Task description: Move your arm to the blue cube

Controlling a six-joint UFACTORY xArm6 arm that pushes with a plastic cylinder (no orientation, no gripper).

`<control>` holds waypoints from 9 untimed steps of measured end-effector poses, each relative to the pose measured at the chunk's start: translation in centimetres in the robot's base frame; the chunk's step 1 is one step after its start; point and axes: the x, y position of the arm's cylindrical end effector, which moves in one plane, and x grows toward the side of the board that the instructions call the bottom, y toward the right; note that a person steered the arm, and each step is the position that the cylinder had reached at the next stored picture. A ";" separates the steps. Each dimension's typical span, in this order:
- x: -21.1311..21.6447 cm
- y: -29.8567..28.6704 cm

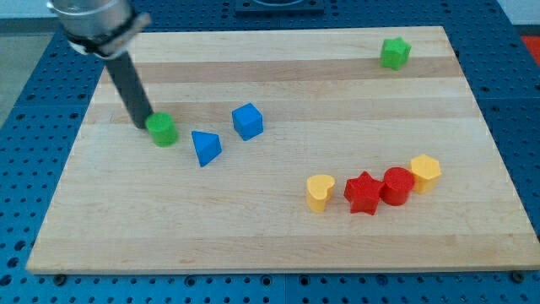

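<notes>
Tip [142,125] at frame's left, no jaws to open or close, touching the green cylinder's [162,130] left side. Blue cube [247,121] sits to its right, center-left of frame, past blue triangle [205,148]. Cylinder lies between tip and cube, likely needs skirting.

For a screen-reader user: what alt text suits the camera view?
My tip touches a green cylinder at the wooden board's left, short of the blue cube; a blue triangle lies between.
</notes>
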 end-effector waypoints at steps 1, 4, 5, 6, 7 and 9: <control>2.5 5.9; -1.3 6.2; 2.9 3.6; -0.5 5.0; -11.8 7.1; -11.3 12.6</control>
